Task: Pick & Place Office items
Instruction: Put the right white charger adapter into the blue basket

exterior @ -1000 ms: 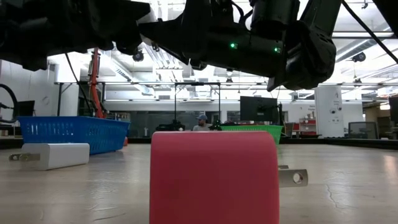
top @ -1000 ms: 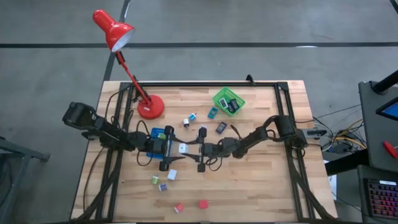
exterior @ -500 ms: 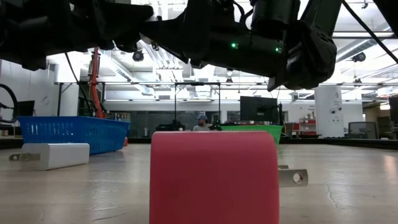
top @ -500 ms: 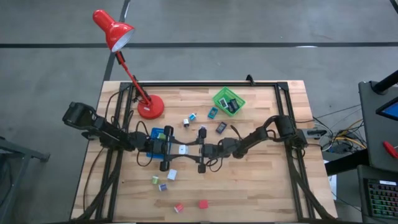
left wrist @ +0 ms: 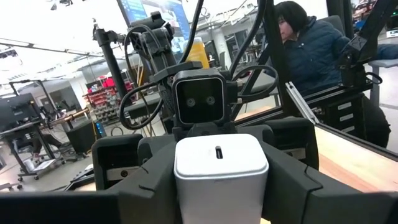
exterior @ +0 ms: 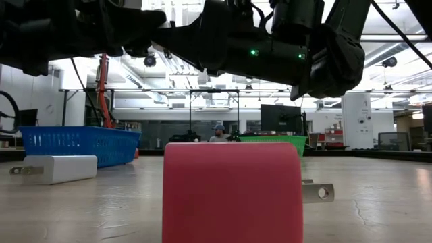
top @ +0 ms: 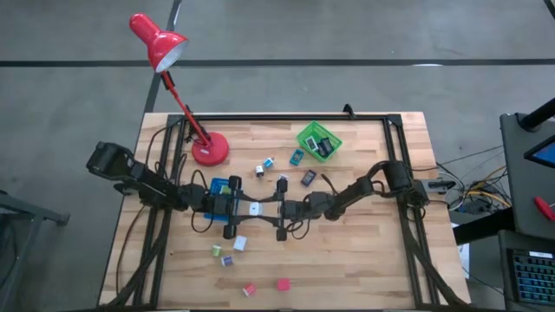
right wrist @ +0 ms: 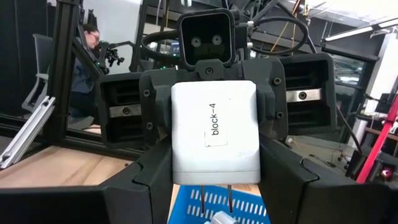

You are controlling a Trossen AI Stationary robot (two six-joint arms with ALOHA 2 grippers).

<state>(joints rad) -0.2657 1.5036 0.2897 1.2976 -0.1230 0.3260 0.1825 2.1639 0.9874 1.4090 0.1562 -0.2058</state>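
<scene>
White block: labelled "block-4" (right wrist: 215,132), two prongs, held above mid-desk (top: 364,260).
Left tool (top: 243,208): clamped on the block's one end.
Right tool (top: 269,209): clamped on its other end, facing the left tool.
Other pieces: scattered on the desk; some in green basket (top: 319,140).
Blue tray (top: 218,185): beneath left arm.

Premises: a robotics lab or industrial workshop. The wooden counter (top: 364,260) stands on a grey concrete floor (top: 347,35) marked with dark lines. Beyond the counter, the low view shows a large open hall with ceiling strip lights (exterior: 202,67), metal framing (exterior: 189,91), a dark monitor (exterior: 278,120) and a person (exterior: 218,133) far back. The wrist views show cable bundles (left wrist: 249,68), equipment racks (left wrist: 25,130) and a seated person (left wrist: 317,50) in a dark jacket beside the frame. Loose cables (top: 464,204) lie at the counter's side.
</scene>
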